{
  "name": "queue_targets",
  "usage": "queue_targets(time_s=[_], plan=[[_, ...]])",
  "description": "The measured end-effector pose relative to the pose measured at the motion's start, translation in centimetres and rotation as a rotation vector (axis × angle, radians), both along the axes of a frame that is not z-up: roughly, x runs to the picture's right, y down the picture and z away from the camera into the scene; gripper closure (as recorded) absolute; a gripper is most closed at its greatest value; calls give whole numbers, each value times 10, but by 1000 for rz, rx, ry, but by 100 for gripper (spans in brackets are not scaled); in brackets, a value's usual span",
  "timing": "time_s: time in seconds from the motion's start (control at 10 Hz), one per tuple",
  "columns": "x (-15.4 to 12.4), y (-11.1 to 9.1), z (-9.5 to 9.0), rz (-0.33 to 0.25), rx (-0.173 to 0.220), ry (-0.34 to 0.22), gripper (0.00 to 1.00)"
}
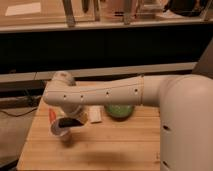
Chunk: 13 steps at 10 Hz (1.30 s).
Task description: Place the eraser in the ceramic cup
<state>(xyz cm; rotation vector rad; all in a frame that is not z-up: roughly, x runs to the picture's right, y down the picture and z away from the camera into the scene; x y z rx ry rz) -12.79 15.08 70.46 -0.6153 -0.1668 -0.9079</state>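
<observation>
The white ceramic cup (59, 132) stands on the left part of the wooden table (110, 150). My gripper (71, 122) hangs from the white arm directly over the cup's mouth, at its right rim. A flat black shape there looks like the eraser (69, 123), level with the cup's rim. I cannot tell whether it is held or resting on the cup.
A green bowl (119, 111) sits at the table's middle back. A white flat rectangular piece (95, 114) lies just left of it. An orange object (51, 116) stands behind the cup on its left. My white arm (105, 94) spans the back of the table.
</observation>
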Motion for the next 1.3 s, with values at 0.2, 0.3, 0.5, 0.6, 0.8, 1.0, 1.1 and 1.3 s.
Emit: queue_targets(time_s=[0.2, 0.3, 0.5, 0.6, 0.8, 1.0, 1.1, 1.3], plan=[[-7, 5, -7, -17, 1, -3, 96], [-11, 8, -8, -30, 5, -2, 96], [-19, 11, -8, -59, 13, 8, 96], [-21, 11, -7, -70, 16, 16, 96], [-26, 11, -5, -101, 27, 45, 96], [-28, 9, -7, -119, 41, 66, 96], [-29, 6, -9, -128, 50, 74, 96], [-29, 3, -18, -136, 64, 86, 96]])
